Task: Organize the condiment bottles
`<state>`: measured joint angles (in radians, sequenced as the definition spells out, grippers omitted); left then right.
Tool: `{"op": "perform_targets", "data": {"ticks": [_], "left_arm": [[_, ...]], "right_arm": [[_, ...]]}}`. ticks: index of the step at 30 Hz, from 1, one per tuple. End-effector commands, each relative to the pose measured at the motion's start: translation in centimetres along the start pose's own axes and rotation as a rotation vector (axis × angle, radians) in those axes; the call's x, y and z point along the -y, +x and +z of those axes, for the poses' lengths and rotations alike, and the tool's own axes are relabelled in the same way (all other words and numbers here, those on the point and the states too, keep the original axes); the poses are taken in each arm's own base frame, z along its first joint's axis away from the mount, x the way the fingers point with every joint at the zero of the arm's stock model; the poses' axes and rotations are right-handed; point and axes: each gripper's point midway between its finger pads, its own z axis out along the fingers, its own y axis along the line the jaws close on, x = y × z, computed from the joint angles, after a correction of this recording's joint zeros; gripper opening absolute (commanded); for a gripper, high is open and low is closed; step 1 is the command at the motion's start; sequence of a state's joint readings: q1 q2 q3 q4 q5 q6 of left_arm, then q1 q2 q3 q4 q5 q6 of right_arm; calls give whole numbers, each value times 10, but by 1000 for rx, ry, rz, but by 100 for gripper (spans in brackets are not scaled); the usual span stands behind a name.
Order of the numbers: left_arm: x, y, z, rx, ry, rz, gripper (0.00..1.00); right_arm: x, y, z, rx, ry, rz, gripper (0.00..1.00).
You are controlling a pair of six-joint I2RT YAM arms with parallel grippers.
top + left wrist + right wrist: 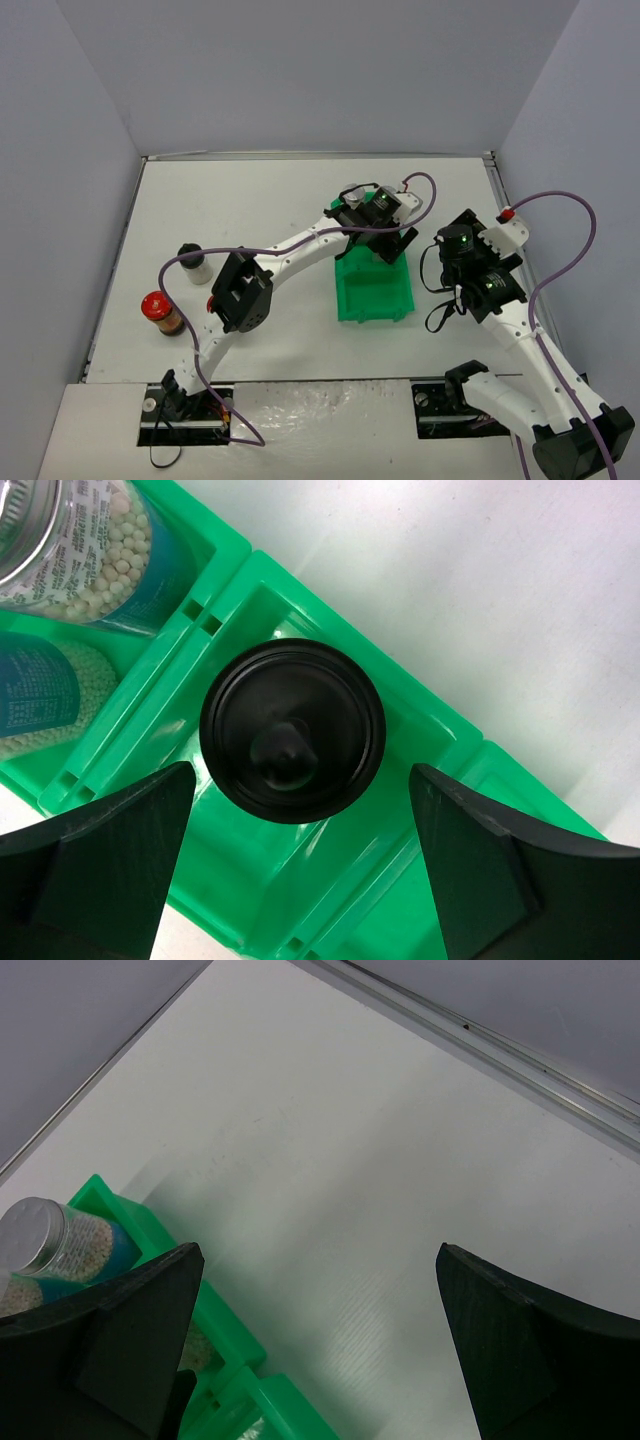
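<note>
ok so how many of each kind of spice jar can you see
clear cylindrical jars of white beads: 2
black-lidded cylindrical jars: 2
red-lidded jar with dark contents: 1
total: 5, plus a half-hidden red patch, unclear

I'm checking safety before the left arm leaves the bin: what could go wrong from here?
1. The open left gripper flanks the black-lidded jar in the green bin; a skewed retreat might clip and tip it.
2. A red-lidded jar stands on the table near the left arm; swinging back might knock it.
</note>
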<state>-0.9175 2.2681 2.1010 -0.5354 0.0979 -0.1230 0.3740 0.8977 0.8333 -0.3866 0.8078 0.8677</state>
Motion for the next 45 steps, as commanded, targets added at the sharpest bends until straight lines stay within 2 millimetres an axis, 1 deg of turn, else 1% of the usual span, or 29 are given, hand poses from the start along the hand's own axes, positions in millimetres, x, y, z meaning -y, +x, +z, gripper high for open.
{"op": "perform_targets", "data": {"ticks": [1,6,8,10,11,12,13,15,17,19,21,23,24,25,27,29,32,34,35,36,39,42,45], "left_arm": [[4,-56,-48,175,-16,16,86],[-6,-60,-75,200,-91,17,86],[-12,-59,-89,206,-123,11,86],[-15,-57,-99,206,-139,7,86],[-17,-56,-108,210,-154,4,86],[-23,-57,-123,220,-187,-3,86],[-26,-53,-131,213,-207,-10,86],[-34,-40,-140,191,-253,-32,87],[-51,-30,-158,179,-344,-75,87],[-76,-18,-180,165,-487,-132,89],[-110,0,-206,140,-654,-222,89],[-132,20,-222,100,-725,-319,89],[-148,28,-229,91,-761,-359,89],[-168,40,-243,88,-813,-425,89],[-197,63,-264,82,-891,-518,90],[-213,75,-283,99,-932,-572,90],[-242,103,-300,78,-995,-642,90],[-257,118,-309,74,-1010,-696,90],[-264,121,-316,86,-1027,-717,90],[-268,128,-317,78,-1020,-739,90],[-282,143,-331,85,-1052,-798,90],[-290,160,-332,73,-1051,-867,90],[-294,177,-329,59,-1033,-933,90]], "right_arm": [[-2,-11,1,47,20,44,100],[-1,-10,2,45,22,41,100],[-1,-10,2,45,21,43,100],[-1,-10,2,45,22,45,100],[-1,-10,2,44,21,44,100],[-1,-9,2,43,21,43,100],[-1,-9,2,41,20,43,100],[-1,-9,1,40,17,45,100],[0,-8,1,40,17,49,100],[0,-7,1,38,18,49,100],[-1,-5,3,35,20,46,100],[-3,-4,4,32,17,45,100],[-4,-3,4,29,16,42,100],[-5,-2,5,26,15,40,100],[-9,-2,6,21,6,39,100],[-12,-2,7,20,1,36,100],[-17,1,8,9,-12,29,100],[-20,2,9,2,-18,27,100],[-20,2,9,3,-19,29,100],[-21,3,10,-2,-20,23,100],[-23,2,10,-1,-24,22,100],[-26,3,10,-4,-32,22,100],[-27,5,11,-11,-34,17,100]]}}
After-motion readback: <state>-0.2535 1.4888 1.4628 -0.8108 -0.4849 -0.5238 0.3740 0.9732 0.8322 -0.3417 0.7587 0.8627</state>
